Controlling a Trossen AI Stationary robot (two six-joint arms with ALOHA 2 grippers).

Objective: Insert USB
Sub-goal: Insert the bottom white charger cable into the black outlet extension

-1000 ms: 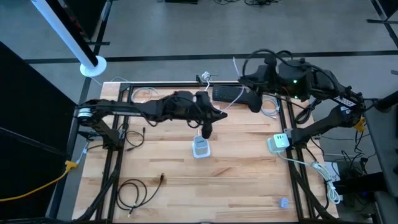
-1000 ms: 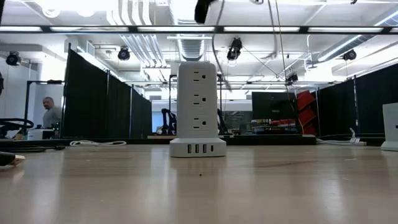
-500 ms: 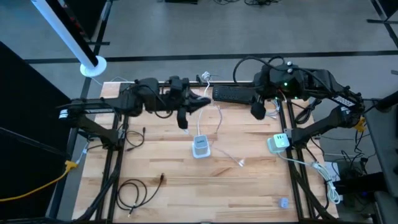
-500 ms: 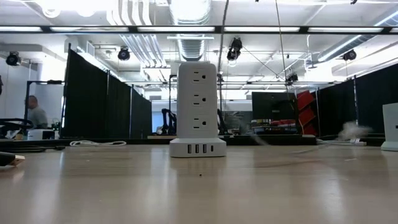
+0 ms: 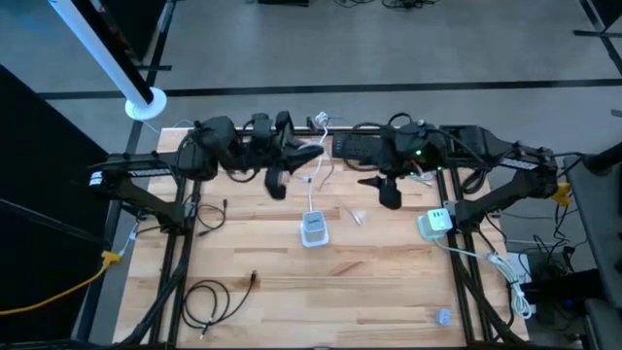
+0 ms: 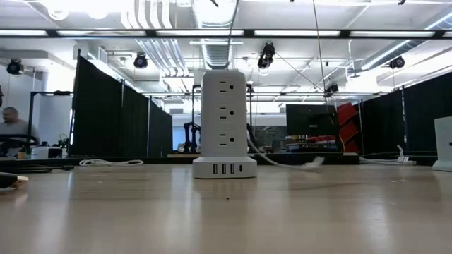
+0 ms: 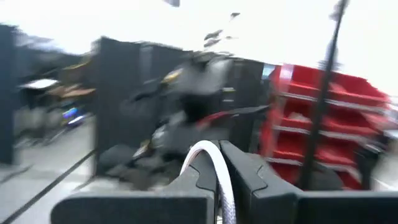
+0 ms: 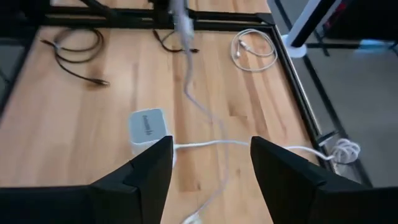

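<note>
A white power tower [image 5: 313,228] [image 6: 224,120] [image 8: 148,127] stands upright on its base at the middle of the wooden table, with its USB ports low on the face that shows in the low view. A thin white USB cable [image 8: 200,102] hangs from my left gripper [image 5: 276,185] [image 7: 219,186], which is shut on it above the table, to the far-left of the tower. The cable's free end [image 5: 355,216] [image 6: 314,162] lies right of the tower. My right gripper [image 5: 389,197] [image 8: 210,180] is open and hovers to the right of the tower, touching nothing. My left gripper pinches the white cable [image 7: 219,180] between its two fingers. A loop of the cable arches up past the fingertips. The rest hangs slack below the gripper and trails across the table toward the tower's right side.
The tower's own white cord [image 5: 327,167] runs to a bundle at the far edge [image 5: 321,122]. A black box [image 5: 360,146] sits far right, a second white power cube [image 5: 435,224] at the right edge, black cables [image 5: 209,297] near left and a white coil [image 5: 224,146] far left.
My left gripper has drawn back from just above the tower toward the table's far-left, still shut on the cable. The cable's free end has swung over the table to the right of the tower. My right gripper has come from the far-right corner toward the tower.
</note>
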